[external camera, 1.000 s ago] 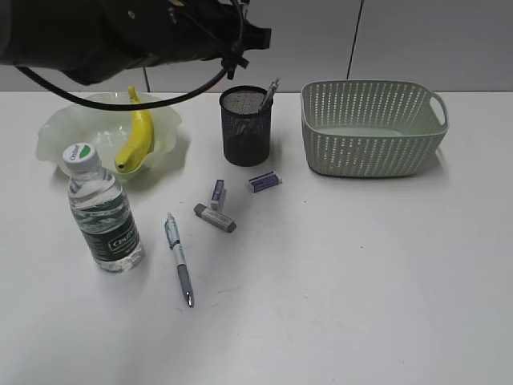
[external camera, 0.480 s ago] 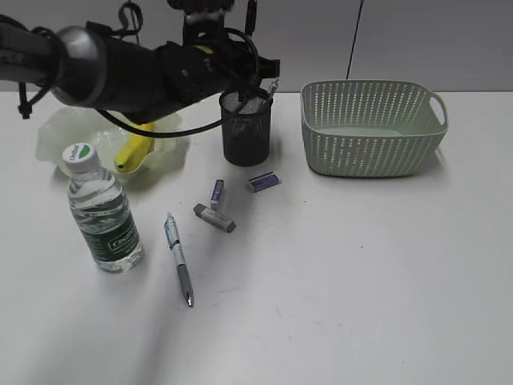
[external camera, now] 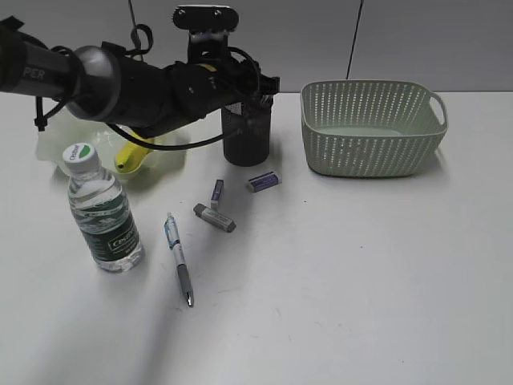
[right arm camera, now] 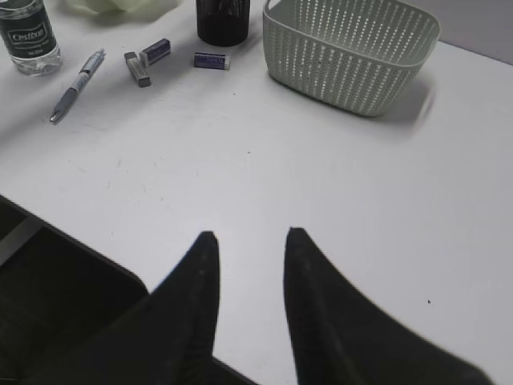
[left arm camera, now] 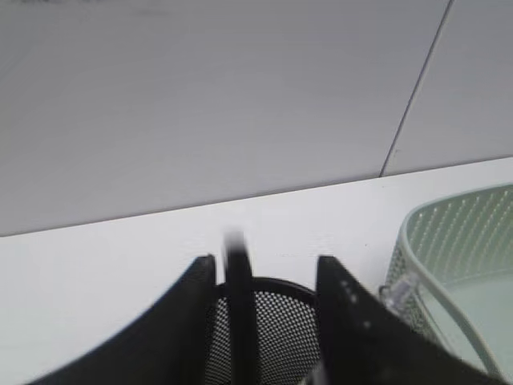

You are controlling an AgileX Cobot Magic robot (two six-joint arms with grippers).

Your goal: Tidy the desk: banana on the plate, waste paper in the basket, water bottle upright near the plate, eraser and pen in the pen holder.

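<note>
My left gripper (external camera: 255,90) hangs over the black mesh pen holder (external camera: 244,144), its jaws apart. In the left wrist view a blurred dark pen (left arm camera: 238,305) stands between the fingers, against the left one and clear of the right, above the pen holder's mouth (left arm camera: 276,329). A second pen (external camera: 178,258) and three erasers (external camera: 214,217) (external camera: 216,191) (external camera: 264,181) lie on the desk (external camera: 361,281). The banana (external camera: 132,154) rests in the plate (external camera: 52,136), partly behind my left arm. The water bottle (external camera: 100,208) stands upright. The basket (external camera: 373,124) is at the right. Waste paper is out of view. My right gripper (right arm camera: 250,237) is open and holds nothing.
My left arm stretches from the left edge across the plate to the pen holder. A grey wall runs behind the desk. In the right wrist view a dark edge (right arm camera: 48,281) lies at the lower left, under my right gripper.
My left arm has come down over the pen holder. Its jaws, closed a moment ago, have spread apart round the dark pen. The right arm and the things on the desk have not moved.
</note>
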